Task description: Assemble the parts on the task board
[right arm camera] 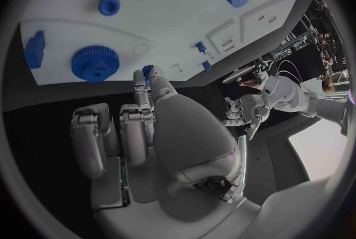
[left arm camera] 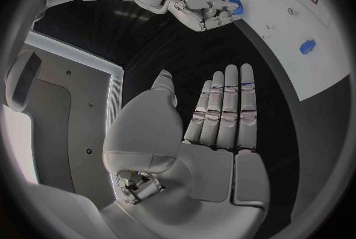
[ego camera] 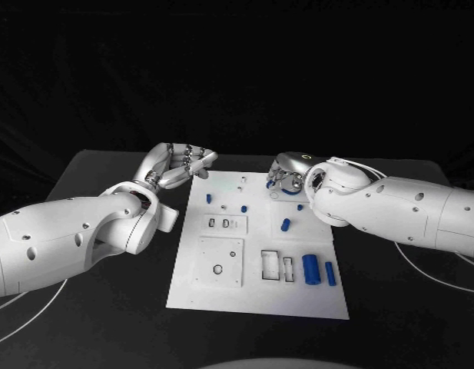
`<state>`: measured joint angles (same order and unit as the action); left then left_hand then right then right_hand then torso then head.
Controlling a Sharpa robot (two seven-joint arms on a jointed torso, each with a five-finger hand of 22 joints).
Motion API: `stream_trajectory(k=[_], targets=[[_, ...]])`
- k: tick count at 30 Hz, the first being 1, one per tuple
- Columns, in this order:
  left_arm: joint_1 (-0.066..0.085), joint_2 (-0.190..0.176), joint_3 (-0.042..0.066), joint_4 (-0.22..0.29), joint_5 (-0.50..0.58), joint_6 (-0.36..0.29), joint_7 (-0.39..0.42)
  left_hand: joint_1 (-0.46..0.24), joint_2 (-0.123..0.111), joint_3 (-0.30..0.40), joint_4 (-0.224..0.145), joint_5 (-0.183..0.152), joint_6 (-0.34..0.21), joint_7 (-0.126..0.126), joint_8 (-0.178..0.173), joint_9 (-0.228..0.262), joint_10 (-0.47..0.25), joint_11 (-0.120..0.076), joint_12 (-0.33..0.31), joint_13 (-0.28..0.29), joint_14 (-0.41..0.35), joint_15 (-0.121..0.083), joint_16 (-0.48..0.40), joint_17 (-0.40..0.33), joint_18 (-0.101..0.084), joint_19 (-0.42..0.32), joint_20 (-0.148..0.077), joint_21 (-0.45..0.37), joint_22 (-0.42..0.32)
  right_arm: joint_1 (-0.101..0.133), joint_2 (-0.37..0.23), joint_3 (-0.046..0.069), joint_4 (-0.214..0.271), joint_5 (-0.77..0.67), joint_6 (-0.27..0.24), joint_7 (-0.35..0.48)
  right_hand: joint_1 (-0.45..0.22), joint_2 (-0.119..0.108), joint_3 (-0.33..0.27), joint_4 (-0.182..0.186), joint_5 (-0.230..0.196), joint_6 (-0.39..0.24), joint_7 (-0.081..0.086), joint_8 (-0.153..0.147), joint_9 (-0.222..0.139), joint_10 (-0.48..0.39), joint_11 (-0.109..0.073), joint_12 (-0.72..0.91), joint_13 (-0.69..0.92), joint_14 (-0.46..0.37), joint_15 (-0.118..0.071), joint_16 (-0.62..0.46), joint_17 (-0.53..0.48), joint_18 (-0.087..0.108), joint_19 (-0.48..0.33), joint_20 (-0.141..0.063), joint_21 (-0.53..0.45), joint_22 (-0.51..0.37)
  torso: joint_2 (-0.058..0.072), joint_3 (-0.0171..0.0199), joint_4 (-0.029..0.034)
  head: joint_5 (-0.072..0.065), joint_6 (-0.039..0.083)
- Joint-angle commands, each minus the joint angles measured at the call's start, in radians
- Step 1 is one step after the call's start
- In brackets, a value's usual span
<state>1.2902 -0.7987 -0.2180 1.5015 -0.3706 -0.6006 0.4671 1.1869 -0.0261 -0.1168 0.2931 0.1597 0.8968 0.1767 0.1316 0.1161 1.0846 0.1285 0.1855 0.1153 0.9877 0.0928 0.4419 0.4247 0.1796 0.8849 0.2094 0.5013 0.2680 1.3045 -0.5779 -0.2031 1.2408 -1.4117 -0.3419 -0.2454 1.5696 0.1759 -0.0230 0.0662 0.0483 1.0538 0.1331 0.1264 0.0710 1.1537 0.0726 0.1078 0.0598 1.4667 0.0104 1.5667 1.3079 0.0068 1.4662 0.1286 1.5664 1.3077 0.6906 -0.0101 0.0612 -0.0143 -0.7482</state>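
Observation:
The white task board [ego camera: 256, 296] lies in the middle of the table, also seen as task board [left arm camera: 330, 16] and task board [right arm camera: 163, 10]. My right hand [ego camera: 289, 174] hovers over its far edge and pinches a small blue toothed part [right arm camera: 147, 69] between thumb and finger. Just beyond those fingers a large blue gear [right arm camera: 95, 63] sits on the board. My left hand [ego camera: 181, 165] hangs by the board's far left corner with fingers close together and partly bent, holding nothing; left hand [left arm camera: 222, 111] shows the flat palm. Two blue cylinders [ego camera: 319, 272] lie at the near right.
Several small blue pegs [ego camera: 210, 197] and a short blue piece [ego camera: 286, 224] stand mid-board. Rectangular slots [ego camera: 272, 265] and a raised square plate [ego camera: 220, 261] occupy the near half. White cables run along the black table by both arms.

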Motion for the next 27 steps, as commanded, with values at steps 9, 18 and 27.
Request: stream_trajectory(k=[9,18,27], targets=[[0.007,0.000,0.001,0.009,0.000,0.006,0.018,0.005,0.008,-0.008,0.000,-0.006,0.000,0.007,-0.001,0.003,-0.008,0.003,-0.002,0.004,-0.026,0.007,-0.016,-0.009,0.001,-0.014,0.006,-0.027,-0.012,0.010,0.038,0.010,-0.026,0.012,-0.147,0.108,0.008,-0.002,0.008,0.002,0.003,0.024,-0.012,0.002,0.011,0.007,0.006,-0.016,0.000,0.104,0.003,0.004,0.263,-0.007,0.105,-0.005,0.004,0.263,0.007,-0.0039,0.0062,0.019,0.032],[0.020,0.002,0.002,0.010,0.000,0.006,0.020,0.006,0.008,-0.008,0.000,-0.006,0.000,0.007,-0.001,0.003,-0.008,0.003,-0.002,0.004,-0.029,0.007,-0.018,-0.011,0.001,-0.015,0.007,-0.030,-0.013,0.020,0.069,0.014,-0.065,0.014,-0.109,0.119,0.009,-0.004,0.011,0.004,0.002,0.022,-0.012,-0.002,0.010,0.003,0.007,-0.026,0.000,0.104,0.004,0.004,0.263,-0.007,0.105,-0.003,0.004,0.263,0.024,-0.0146,0.0133,0.021,0.050],[0.036,0.002,0.002,0.017,0.001,0.003,0.020,0.006,0.008,-0.008,0.000,-0.006,0.000,0.007,-0.001,0.003,-0.008,0.003,-0.002,0.004,-0.029,0.007,-0.018,-0.011,0.001,-0.015,0.007,-0.030,-0.013,0.022,0.084,0.016,-0.087,0.010,-0.065,0.107,0.011,-0.006,0.014,0.005,0.002,0.021,-0.013,-0.005,0.009,0.002,0.007,-0.031,0.000,0.104,0.004,0.004,0.263,-0.007,0.105,-0.003,0.004,0.263,0.043,-0.0225,0.0197,0.024,0.047]])
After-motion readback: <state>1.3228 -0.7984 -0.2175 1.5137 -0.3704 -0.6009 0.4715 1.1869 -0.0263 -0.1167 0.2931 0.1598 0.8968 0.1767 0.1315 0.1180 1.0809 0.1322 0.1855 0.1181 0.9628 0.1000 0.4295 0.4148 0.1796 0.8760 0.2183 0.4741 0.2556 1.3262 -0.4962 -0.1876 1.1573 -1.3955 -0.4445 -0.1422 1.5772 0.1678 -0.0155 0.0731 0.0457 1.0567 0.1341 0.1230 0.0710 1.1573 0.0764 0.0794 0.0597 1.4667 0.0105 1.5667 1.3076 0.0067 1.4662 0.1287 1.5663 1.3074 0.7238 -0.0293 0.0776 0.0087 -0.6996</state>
